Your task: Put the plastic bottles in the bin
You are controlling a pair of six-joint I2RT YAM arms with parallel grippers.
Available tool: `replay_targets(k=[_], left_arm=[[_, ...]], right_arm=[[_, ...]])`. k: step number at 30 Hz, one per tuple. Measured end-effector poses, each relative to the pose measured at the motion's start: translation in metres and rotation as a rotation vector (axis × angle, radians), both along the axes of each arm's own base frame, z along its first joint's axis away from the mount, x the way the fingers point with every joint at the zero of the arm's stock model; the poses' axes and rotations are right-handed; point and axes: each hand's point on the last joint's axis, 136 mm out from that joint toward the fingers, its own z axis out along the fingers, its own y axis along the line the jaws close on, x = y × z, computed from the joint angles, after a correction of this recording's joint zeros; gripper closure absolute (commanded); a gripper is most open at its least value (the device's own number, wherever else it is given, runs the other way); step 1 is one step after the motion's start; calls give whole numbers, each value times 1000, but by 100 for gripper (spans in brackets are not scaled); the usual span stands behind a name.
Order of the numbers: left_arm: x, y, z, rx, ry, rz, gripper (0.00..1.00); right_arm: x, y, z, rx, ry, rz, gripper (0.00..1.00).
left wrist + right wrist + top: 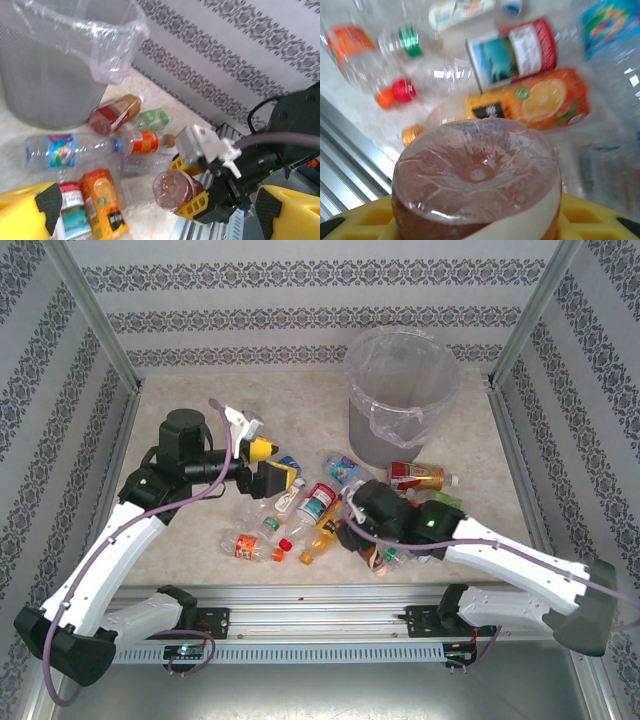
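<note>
Several plastic bottles lie in a pile in front of the grey bin (380, 430). Among them are a red-labelled one (415, 476), an orange juice one (320, 538) and a blue-labelled clear one (55, 151). My right gripper (181, 189) is shut on a brown-labelled bottle (477, 170), whose round base faces the right wrist camera. That bottle (175, 190) is lifted a little above the pile, near the table's front rail. My left gripper (268, 464) hovers open over the left side of the pile, and its yellow fingers (30, 207) hold nothing.
The bin (45, 85) is lined with a clear bag folded over its rim (402, 335) and stands at the back right. The metal front rail (320, 595) runs just below the pile. Patterned walls close in the table on three sides.
</note>
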Motion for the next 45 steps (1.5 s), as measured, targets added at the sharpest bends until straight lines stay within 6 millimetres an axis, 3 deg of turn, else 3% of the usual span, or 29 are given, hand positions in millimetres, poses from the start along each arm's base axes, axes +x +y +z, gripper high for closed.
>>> replay_targets(k=[12, 18, 26, 31, 37, 41, 45], left_arm=[[48, -26, 38, -135, -74, -21, 0], [57, -21, 39, -100, -164, 30, 0], [55, -16, 29, -95, -183, 55, 0], [52, -11, 23, -91, -187, 81, 0], [59, -8, 16, -74, -184, 121, 0], [61, -7, 14, -70, -182, 132, 0], [62, -7, 12, -66, -182, 137, 0]], right_arm=[[69, -21, 144, 219, -255, -153, 52], [112, -29, 189, 218, -351, -206, 52], [163, -52, 239, 221, -464, -303, 53], [202, -69, 261, 205, -514, -385, 54], [250, -85, 271, 162, -546, -460, 54], [281, -96, 265, 115, -541, -507, 54], [304, -107, 242, 58, -492, -535, 54]])
